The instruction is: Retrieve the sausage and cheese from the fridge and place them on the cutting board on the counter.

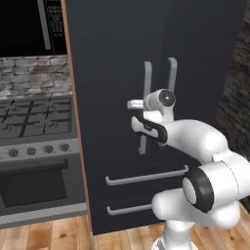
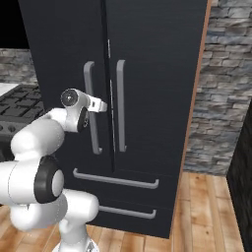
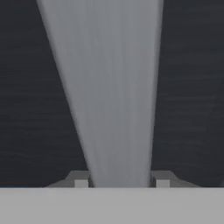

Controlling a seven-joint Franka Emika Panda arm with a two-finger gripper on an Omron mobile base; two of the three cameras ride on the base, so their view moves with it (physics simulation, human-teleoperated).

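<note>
The two-finger gripper [image 3: 121, 183] is pinching the tall black fridge's [image 1: 195, 58] long silver left-door handle [image 3: 111, 96]; pulling should be following the door's arc.

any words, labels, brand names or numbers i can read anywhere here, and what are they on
None: no readable text stands anywhere.
Fridge: plain black doors and silver handles, no brand or label.
Stove: the knobs show no legible markings.
Left door handle, with the gripper shut around it: bare grey metal.
</note>
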